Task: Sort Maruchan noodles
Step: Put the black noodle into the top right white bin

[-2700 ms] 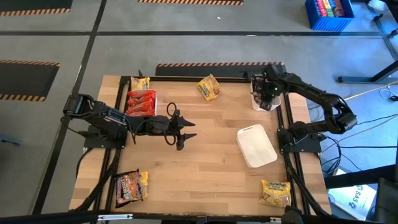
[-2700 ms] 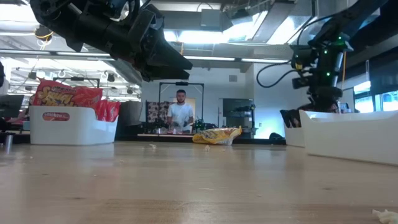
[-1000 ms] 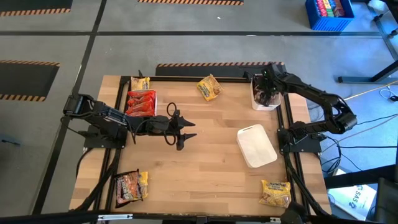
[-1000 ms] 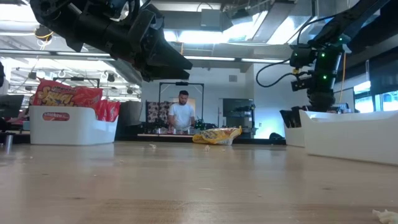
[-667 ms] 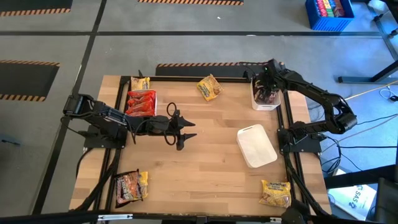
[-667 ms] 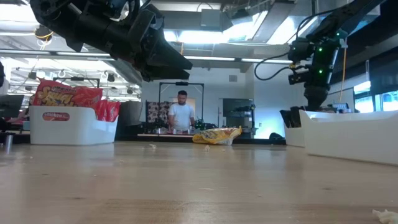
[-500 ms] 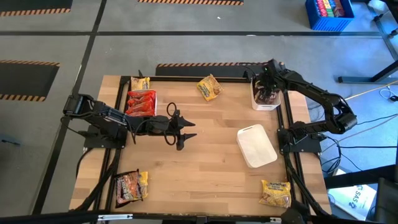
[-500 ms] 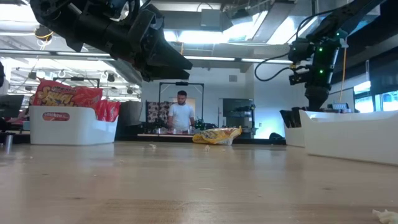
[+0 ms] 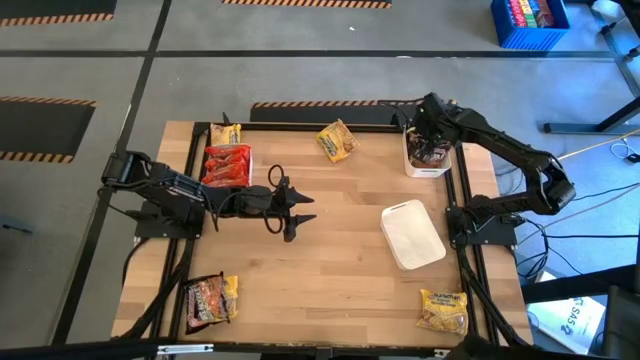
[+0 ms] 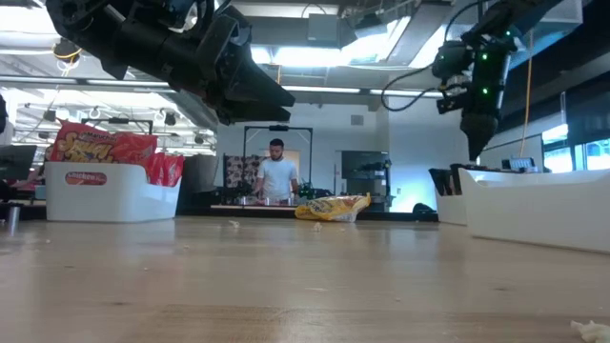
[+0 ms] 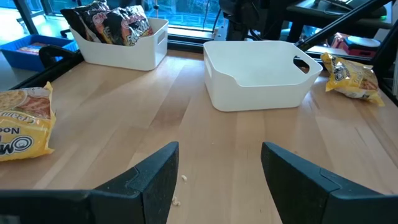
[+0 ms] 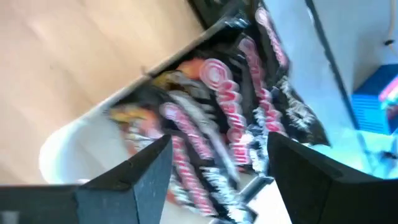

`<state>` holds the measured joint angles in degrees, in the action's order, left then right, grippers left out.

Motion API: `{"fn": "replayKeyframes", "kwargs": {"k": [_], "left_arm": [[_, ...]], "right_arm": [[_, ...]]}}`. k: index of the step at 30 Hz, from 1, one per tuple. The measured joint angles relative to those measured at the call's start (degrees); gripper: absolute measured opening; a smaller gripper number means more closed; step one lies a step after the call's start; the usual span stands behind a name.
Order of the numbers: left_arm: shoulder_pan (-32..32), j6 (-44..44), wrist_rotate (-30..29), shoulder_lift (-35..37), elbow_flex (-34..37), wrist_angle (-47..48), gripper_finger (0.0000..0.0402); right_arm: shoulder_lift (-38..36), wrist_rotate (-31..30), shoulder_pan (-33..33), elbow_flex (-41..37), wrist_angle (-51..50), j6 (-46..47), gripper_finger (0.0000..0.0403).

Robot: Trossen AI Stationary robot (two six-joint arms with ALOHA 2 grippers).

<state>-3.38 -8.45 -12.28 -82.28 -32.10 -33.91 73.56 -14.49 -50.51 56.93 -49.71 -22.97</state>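
over far-right tray (image 9: 428,165) | right end effector (image 9: 428,140) apparently empty, fingers apart

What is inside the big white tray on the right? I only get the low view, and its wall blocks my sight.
Observer: Nothing. Seen from above, the white tray is empty.
Visitor: And the arm reaching down behind it?
Observer: That is the right gripper. It hangs open over a smaller white bin holding dark ramen packets.
Visitor: Are there any packets I can't see?
Observer: Yes, a yellow ramen packet lies loose near the table's edge on the right arm's side, outside any tray.
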Motion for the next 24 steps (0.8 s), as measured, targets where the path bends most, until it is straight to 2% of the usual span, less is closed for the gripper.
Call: {"fn": "replayKeyframes", "kwargs": {"k": [4, 7, 9, 13, 16, 19, 24], "left_arm": [[0.0, 0.0, 1.1, 0.0, 0.0, 0.0, 0.0224], [-0.1, 0.0, 2.4, 0.0, 0.0, 0.0, 0.0224], [-0.3, 0.1, 2.8, 0.0, 0.0, 0.3, 0.0224], [-1.9, 1.1, 2.8, 0.2, -0.8, 3.6, 0.0224], [-3.5, 0.3, 2.8, 1.1, -4.8, 13.2, 0.0224], [-5.5, -2.4, 2.3, 1.7, -11.0, 30.0, 0.0224], [-9.6, -10.3, 3.8, 1.7, -21.5, 55.5, 0.0224]], "right_arm": [[0.0, 10.7, 6.8, 0.9, -0.3, 8.3, 0.0243], [0.0, 17.9, 13.7, 0.2, 4.5, 13.6, 0.0243], [0.0, 20.4, 18.8, -0.9, 8.9, 15.7, 0.0243], [0.0, 21.6, 29.2, -4.3, 21.7, 17.4, 0.0243], [0.0, 20.4, 35.7, -6.8, 31.0, 17.7, 0.0243], [0.0, 19.0, 41.0, -8.9, 38.6, 17.7, 0.0243], [0.4, 19.2, 47.4, -10.9, 43.5, 18.3, 0.0243]]}}
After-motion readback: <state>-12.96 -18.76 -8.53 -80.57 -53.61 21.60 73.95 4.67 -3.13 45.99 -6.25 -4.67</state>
